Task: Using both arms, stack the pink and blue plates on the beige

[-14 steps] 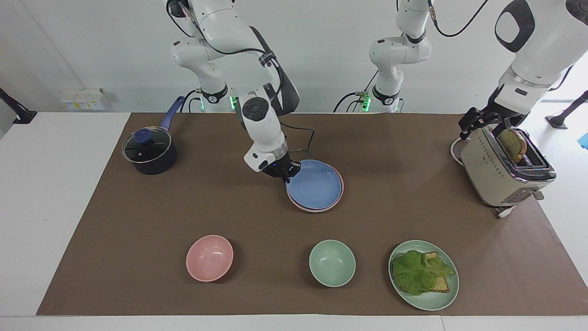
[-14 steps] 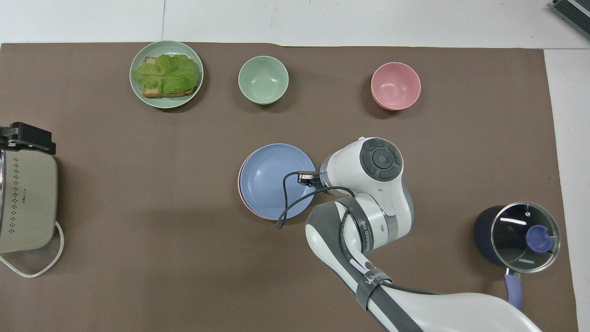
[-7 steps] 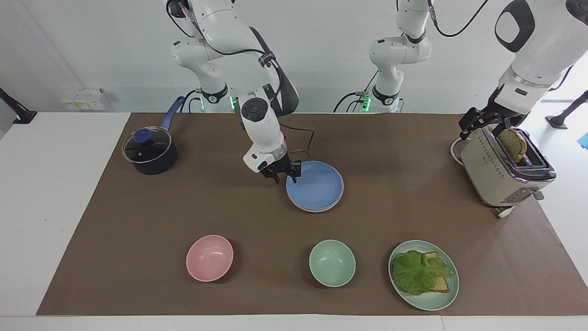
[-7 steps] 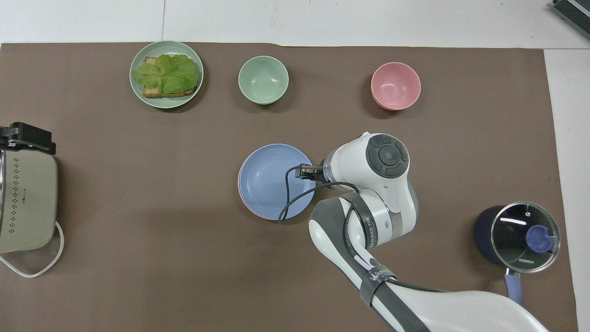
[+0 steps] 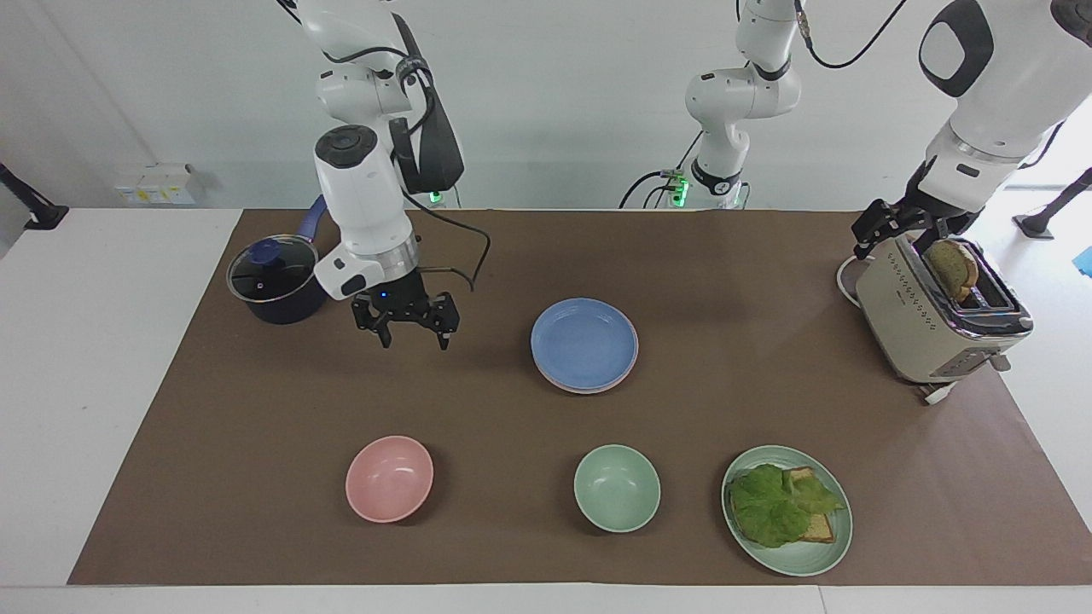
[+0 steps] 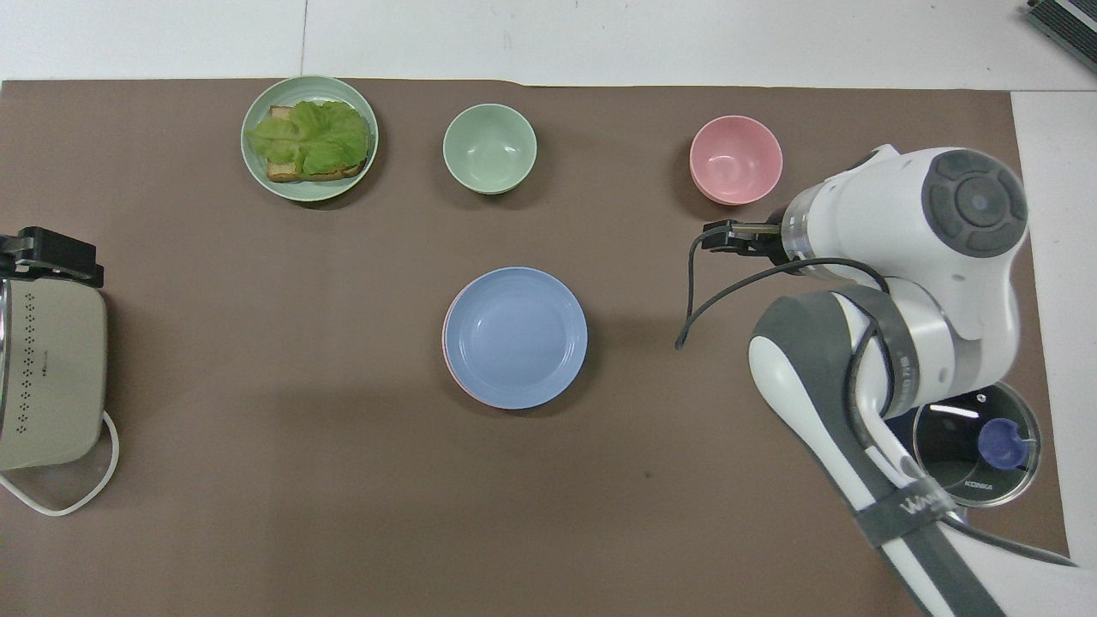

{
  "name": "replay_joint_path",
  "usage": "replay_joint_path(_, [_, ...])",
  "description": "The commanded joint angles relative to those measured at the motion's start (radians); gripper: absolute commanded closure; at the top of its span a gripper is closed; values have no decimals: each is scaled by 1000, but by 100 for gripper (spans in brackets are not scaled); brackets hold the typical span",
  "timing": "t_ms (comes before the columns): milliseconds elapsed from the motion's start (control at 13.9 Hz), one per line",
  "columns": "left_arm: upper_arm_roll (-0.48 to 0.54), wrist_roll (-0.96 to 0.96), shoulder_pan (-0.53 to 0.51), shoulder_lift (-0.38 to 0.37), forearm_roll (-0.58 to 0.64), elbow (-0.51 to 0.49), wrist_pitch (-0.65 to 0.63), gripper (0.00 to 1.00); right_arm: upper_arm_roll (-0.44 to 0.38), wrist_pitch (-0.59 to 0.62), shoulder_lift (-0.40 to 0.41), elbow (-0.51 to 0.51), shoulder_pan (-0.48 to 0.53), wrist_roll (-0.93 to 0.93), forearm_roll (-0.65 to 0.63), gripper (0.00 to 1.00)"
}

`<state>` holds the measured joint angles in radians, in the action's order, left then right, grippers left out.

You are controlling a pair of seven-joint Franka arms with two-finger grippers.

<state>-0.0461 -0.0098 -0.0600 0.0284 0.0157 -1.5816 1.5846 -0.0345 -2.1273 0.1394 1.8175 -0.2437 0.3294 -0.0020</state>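
Note:
The blue plate (image 5: pixel 584 341) (image 6: pixel 516 336) lies on top of the stack in the middle of the brown mat. The pink plate (image 5: pixel 633 365) (image 6: pixel 446 347) shows only as a thin rim under it. The beige plate is hidden. My right gripper (image 5: pixel 414 337) (image 6: pixel 718 238) hangs open and holds nothing, over bare mat between the stack and the pot, well apart from the plates. My left gripper (image 5: pixel 891 226) (image 6: pixel 47 257) waits open above the toaster's end at the left arm's end of the table.
A dark pot with a glass lid (image 5: pixel 277 281) (image 6: pixel 973 441) stands toward the right arm's end. Farther from the robots sit a pink bowl (image 5: pixel 389 478) (image 6: pixel 735 159), a green bowl (image 5: pixel 617 488) (image 6: pixel 489 147) and a green plate (image 5: pixel 819 563) (image 6: pixel 309 195) with toast and lettuce. The toaster (image 5: pixel 913 324) (image 6: pixel 47 386) holds bread.
My right gripper let go of the blue plate's rim, opened, rose and swung away toward the pot. The blue plate settled flat on the pink one. The left arm has not moved.

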Motion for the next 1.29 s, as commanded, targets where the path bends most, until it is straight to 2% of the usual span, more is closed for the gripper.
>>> replay_joint_path(0, [-5,8,-11,-16,4,-18,2,0,10,114,-55,-44,33,-13,-41,0])
replay_joint_path(359, [-5,8,-11,-16,4,-18,2,0,10,259,-149,-90,98,-78,-29,0])
replay_joint_path(789, [-5,8,-11,-16,4,-18,2,0,8,483,-201,-173,188,-168,-18,0])
replay_joint_path(1076, [-5,8,-11,-16,4,-18,2,0,-2,572,-235,-201,201,-167,-15,0])
replay_joint_path(1219, [-5,8,-11,-16,4,-18,2,0,-28,635,-235,-240,204,-156,43,0])
